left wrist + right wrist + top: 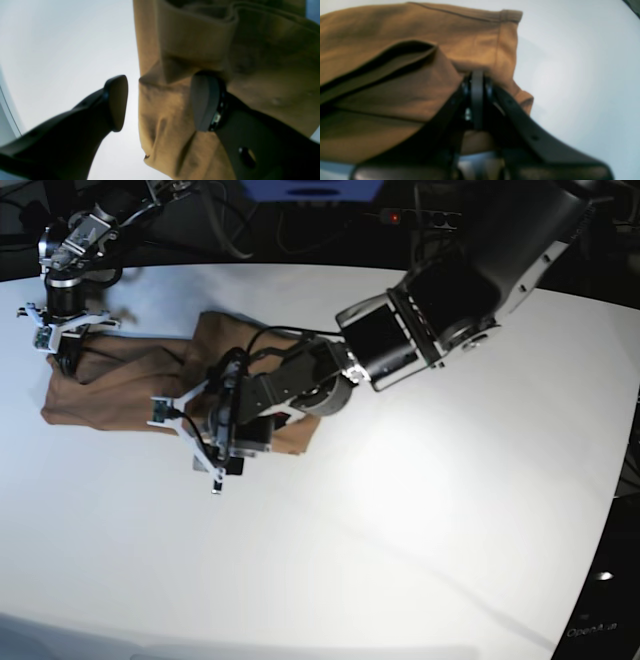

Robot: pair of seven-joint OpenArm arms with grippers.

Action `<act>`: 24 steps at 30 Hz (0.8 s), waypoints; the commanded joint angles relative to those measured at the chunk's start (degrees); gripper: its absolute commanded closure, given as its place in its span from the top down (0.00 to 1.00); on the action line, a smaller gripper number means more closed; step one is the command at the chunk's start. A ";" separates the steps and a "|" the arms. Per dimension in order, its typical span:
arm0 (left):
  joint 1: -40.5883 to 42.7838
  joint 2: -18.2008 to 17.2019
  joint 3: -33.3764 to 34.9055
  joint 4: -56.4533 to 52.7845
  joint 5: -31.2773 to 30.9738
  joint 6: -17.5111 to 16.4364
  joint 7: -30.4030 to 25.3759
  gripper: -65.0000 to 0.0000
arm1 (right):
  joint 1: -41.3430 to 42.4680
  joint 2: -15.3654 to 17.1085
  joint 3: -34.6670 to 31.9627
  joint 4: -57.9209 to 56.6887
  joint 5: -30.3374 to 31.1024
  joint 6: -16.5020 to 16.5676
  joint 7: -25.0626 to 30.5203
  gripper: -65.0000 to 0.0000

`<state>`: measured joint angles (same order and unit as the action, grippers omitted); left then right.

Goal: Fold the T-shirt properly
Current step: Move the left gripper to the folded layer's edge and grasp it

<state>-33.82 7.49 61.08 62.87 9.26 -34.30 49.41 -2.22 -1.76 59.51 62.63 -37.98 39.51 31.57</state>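
White bench (420,510), dark clutter behind its far edge. Brown T-shirt (120,385) bunched on the far-left part of the bench, partly hidden under the left arm. Left gripper (160,102) released, fingers (116,102) spread wide, one over bare bench, the other resting on the cloth edge. Right gripper (477,82) clenched, fingers pressed together at a fold of the T-shirt; pinched cloth itself hidden and blurred. Neck label not visible.

Base view looks down from overhead; both blurry wrist views seemingly sit close above the T-shirt (130,385).
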 commanded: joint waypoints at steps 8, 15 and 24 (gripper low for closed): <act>-2.18 0.91 -0.29 -2.26 0.28 0.24 -2.95 0.59 | -0.55 -0.31 0.05 -0.35 -4.88 0.49 -6.74 0.01; -2.26 0.91 -0.29 -3.40 0.28 0.24 -4.44 0.47 | -0.81 -0.31 0.05 -0.35 -4.88 0.49 -6.74 0.01; -2.44 0.91 -0.29 -3.49 0.28 0.41 -4.44 0.28 | -0.99 -0.31 0.05 -0.35 -4.88 0.49 -6.74 0.01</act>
<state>-34.44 7.49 61.08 58.63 9.26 -34.30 45.60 -2.26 -1.76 59.51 62.67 -38.00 39.53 31.57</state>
